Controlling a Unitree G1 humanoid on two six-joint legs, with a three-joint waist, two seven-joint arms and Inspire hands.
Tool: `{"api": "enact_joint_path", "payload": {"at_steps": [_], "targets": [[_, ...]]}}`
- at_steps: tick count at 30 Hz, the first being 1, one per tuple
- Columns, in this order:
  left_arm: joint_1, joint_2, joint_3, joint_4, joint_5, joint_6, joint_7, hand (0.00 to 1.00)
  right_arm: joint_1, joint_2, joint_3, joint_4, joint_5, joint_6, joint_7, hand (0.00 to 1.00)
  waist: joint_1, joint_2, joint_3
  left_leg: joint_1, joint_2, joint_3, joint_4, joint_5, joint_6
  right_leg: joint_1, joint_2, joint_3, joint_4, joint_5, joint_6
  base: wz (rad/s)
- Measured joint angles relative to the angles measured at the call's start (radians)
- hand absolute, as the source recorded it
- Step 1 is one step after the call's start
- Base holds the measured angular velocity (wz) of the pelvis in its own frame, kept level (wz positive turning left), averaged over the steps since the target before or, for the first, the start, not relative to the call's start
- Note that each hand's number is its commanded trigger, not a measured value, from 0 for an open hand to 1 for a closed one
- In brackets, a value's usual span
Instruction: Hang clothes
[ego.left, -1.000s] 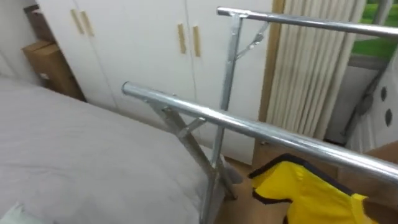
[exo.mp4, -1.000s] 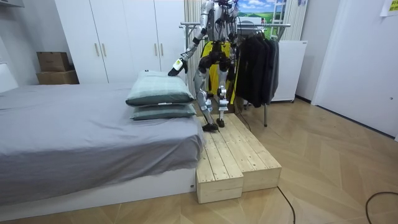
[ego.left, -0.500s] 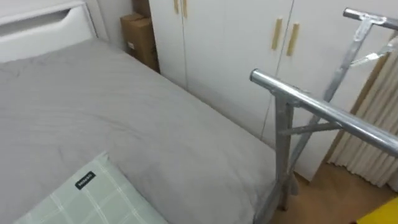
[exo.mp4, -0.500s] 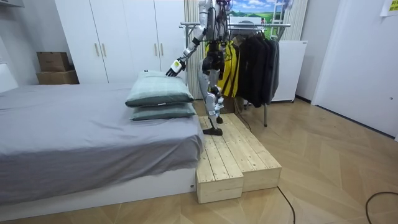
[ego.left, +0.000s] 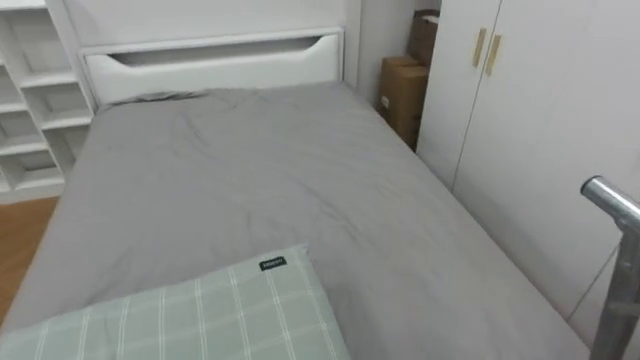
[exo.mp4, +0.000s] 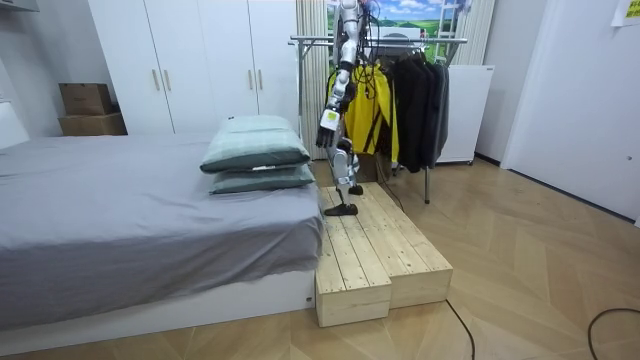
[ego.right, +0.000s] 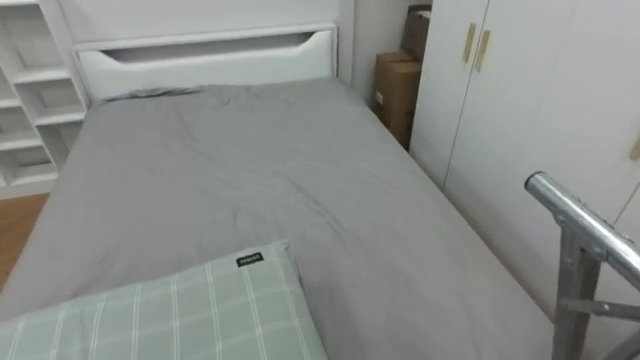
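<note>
One arm lowered within the last second: stretched out toward the bed then, hanging now at the robot's side, left hand (exo.mp4: 328, 118) low and the elbow close to straight. Fingers small there, but apart. Just out from the fingers, toward the room view's left, the stacked pillows (exo.mp4: 255, 150) at the near end of the bed (ego.left: 250, 170). Below the fingers, the wooden platform (exo.mp4: 380, 250) under the feet. Behind the fingers and a little higher, toward the room view's right, the yellow garment (exo.mp4: 380, 100), hanging from the rack (exo.mp4: 400, 41) just beside the dark clothes (exo.mp4: 420, 95) and apart from the hand. Turned too, body and head, away from the rack and toward the bed: top pillow (ego.left: 190, 320) close below in the eye views, rail end (ego.left: 612, 198) at the right edge, wardrobe (ego.left: 560, 120) beyond it. Likely meaning for the task: yellow piece already up on the rack, that step finished, and a turn toward the bed, where only pillows lie.
</note>
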Motion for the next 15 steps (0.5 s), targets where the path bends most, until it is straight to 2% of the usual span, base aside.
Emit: {"api": "enact_joint_path", "payload": {"at_steps": [2, 5, 7, 11, 15], "targets": [[0.026, -0.004, 0.003, 0.015, -0.016, 0.012, 0.010, 0.00, -0.014, 0.003, 0.045, 0.000, 0.000, 0.006, 0.014, 0.00, 0.023, -0.017, 0.0060, -0.030, -0.007, -0.020, 0.019, 0.000, 0.001, -0.016, -0.002, -0.009, -0.012, -0.009, 0.003, 0.21], [0.037, -0.015, -0.011, 0.015, -0.013, 0.017, 0.027, 0.00, -0.024, -0.004, 0.095, -0.001, 0.001, 0.000, 0.012, 0.00, 0.050, -0.010, 0.0044, -0.073, -0.007, -0.042, 0.067, -0.006, 0.005, -0.031, 0.001, -0.022, -0.012, -0.017, 0.017, 0.21], [0.038, -0.017, -0.012, 0.015, -0.011, 0.017, 0.029, 0.00, -0.032, -0.004, 0.121, 0.000, 0.001, -0.001, 0.016, 0.00, 0.056, -0.005, 0.0014, -0.083, -0.008, -0.047, 0.073, -0.006, 0.006, -0.031, 0.001, -0.022, -0.005, -0.017, 0.019, 0.12], [0.026, -0.018, -0.018, 0.006, 0.007, 0.025, 0.031, 0.00, -0.041, -0.002, 0.131, 0.003, 0.003, 0.005, 0.057, 0.00, 0.056, -0.002, 0.0013, -0.092, -0.007, -0.066, 0.081, -0.006, 0.006, -0.026, 0.009, -0.020, 0.003, -0.008, 0.006, 0.08], [0.027, -0.020, -0.038, 0.000, 0.015, 0.046, 0.032, 0.00, -0.025, -0.013, 0.158, 0.001, 0.035, 0.007, 0.064, 0.00, 0.055, 0.002, 0.0064, -0.092, -0.007, -0.071, 0.079, -0.004, 0.004, -0.021, 0.011, -0.025, 0.000, -0.009, 0.006, 0.05]]}}
